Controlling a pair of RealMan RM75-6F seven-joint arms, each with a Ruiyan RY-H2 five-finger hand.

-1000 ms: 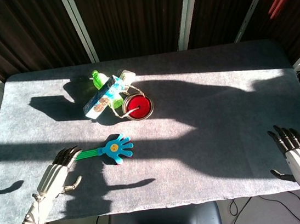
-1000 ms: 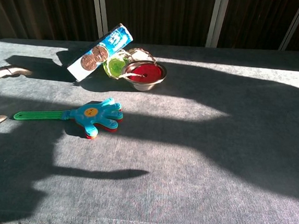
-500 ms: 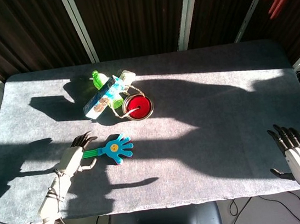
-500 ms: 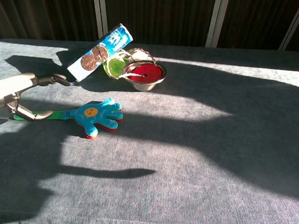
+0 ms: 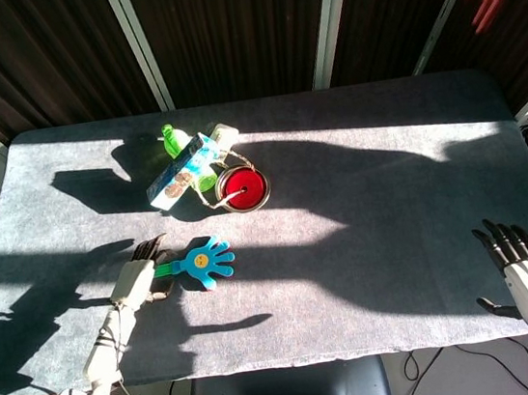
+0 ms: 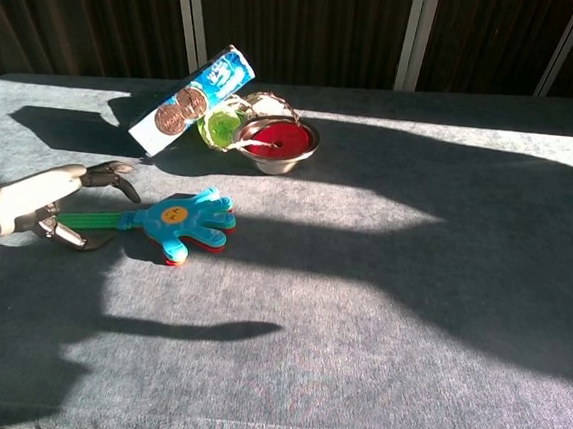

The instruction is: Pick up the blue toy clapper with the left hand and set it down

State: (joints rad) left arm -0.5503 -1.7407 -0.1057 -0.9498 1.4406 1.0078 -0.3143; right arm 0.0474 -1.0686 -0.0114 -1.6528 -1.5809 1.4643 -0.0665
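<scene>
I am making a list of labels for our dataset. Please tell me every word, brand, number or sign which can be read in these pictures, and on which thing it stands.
No text can be read in either view.
Blue cookie package: it carries printed lettering and cookie pictures, but the print is too small and blurred to read.
Blue toy clapper: only a yellow round face mark on its palm, no words.
Red bowl and green bottle: no lettering visible.

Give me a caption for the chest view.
Left hand closes around the green handle of the blue clapper.
</scene>
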